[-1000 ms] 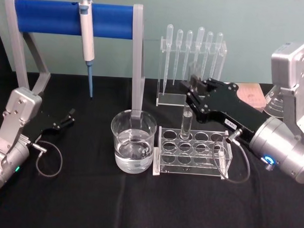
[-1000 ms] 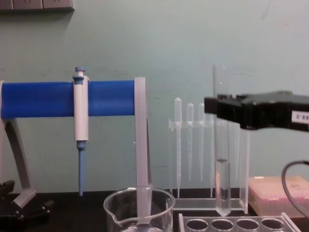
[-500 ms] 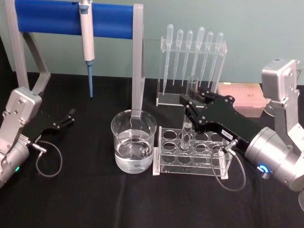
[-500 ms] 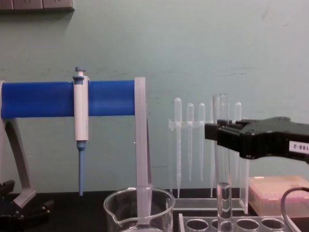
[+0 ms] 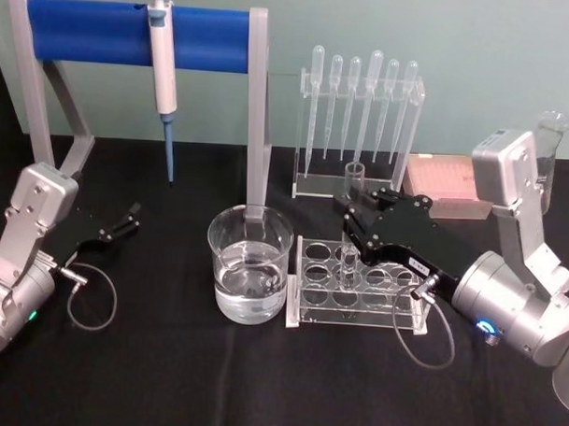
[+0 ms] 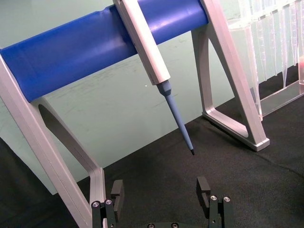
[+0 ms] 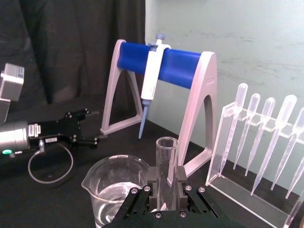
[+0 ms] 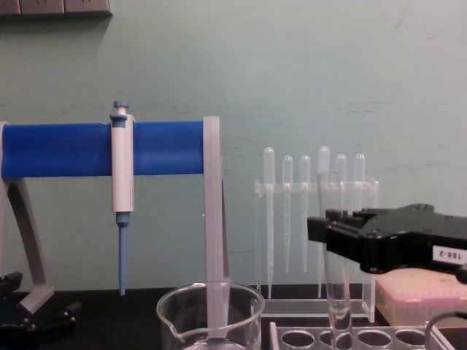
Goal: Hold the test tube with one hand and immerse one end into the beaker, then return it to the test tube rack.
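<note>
The test tube [image 5: 352, 192] stands upright with its lower end down in a hole of the clear rack [image 5: 384, 311]. My right gripper [image 5: 353, 218] is shut on its middle. The chest view shows the tube [image 8: 336, 292] running from the black gripper [image 8: 327, 233] down into the rack [image 8: 379, 337]. From the right wrist, the tube [image 7: 166, 159] rises between the pads of the gripper [image 7: 166, 179]. Left of the rack stands the beaker [image 5: 249, 265], [image 8: 210, 313], [image 7: 113, 190], part full of water. My left gripper [image 5: 127, 221], [image 6: 160, 190] rests open at the far left on the table.
A blue-barred stand [image 5: 132, 32] with a hanging micropipette [image 5: 163, 64] stands at the back left. A clear holder of plastic pipettes [image 5: 361, 103] stands behind the rack. A pink box [image 5: 444, 181] and a glass vessel [image 5: 547, 138] sit at the back right.
My right gripper has come down with the test tube, sinking its bottom end into a rack hole. The left arm has not moved.
</note>
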Motion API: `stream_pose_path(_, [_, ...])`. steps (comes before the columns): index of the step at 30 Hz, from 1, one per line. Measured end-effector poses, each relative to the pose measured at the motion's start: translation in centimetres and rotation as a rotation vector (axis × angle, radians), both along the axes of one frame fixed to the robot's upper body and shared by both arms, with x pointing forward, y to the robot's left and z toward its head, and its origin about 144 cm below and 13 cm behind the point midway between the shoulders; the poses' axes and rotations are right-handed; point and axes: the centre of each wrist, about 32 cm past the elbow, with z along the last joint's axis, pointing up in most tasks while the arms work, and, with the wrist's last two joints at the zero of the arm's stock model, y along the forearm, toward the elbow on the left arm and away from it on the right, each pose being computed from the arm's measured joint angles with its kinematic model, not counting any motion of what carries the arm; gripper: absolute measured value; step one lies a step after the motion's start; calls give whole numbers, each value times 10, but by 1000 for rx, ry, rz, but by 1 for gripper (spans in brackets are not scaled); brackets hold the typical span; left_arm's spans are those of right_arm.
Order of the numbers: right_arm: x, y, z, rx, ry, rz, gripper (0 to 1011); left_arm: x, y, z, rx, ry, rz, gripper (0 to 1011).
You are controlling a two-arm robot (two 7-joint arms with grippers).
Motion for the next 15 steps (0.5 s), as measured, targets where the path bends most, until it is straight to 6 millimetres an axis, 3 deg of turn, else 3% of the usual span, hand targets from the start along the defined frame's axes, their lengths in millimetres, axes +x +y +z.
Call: stream_pose_path(15, [13, 6, -17, -80, 28, 21, 224, 0, 0, 0, 0, 0, 0, 1000])
